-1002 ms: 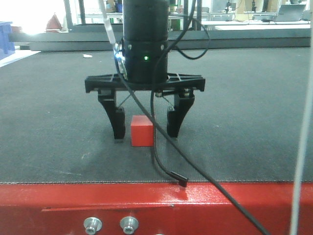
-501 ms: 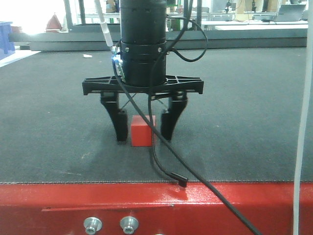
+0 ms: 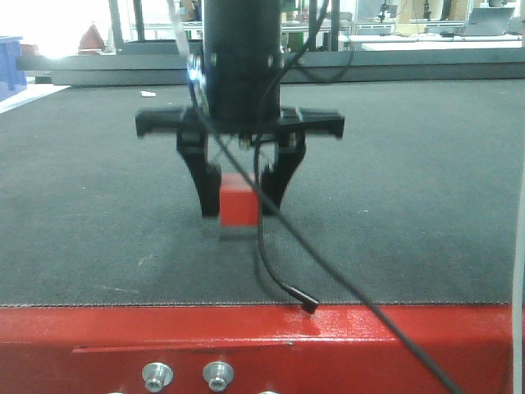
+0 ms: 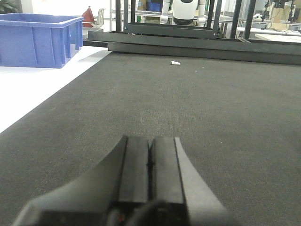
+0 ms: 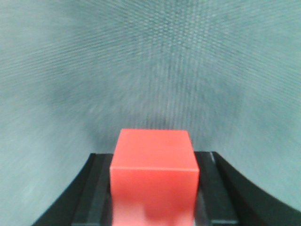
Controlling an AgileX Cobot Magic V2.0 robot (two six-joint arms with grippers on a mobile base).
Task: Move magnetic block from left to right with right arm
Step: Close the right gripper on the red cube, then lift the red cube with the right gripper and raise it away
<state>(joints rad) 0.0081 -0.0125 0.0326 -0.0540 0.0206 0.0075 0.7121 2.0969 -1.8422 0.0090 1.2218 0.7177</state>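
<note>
The right gripper (image 3: 238, 212) points straight down, its black jaws pinching the magnetic block (image 3: 239, 202) between their tips. The block is a small, plain matte red cube with sharp edges, held just off the dark mat (image 3: 426, 205). The left gripper (image 4: 149, 141) is raised above the table, jaws pressed together. Bare mat spreads to either side of the right gripper, and the red table edge (image 3: 123, 328) runs near its front.

The right end effector (image 3: 239, 203) points straight down at the frame's centre, its black fingers (image 3: 210, 193) pressed against both sides of the magnetic block (image 3: 239, 207). The red cube hangs just clear of the dark table (image 3: 98, 213), with a faint shadow beneath. A black cable (image 3: 308, 302) droops in front.
</note>
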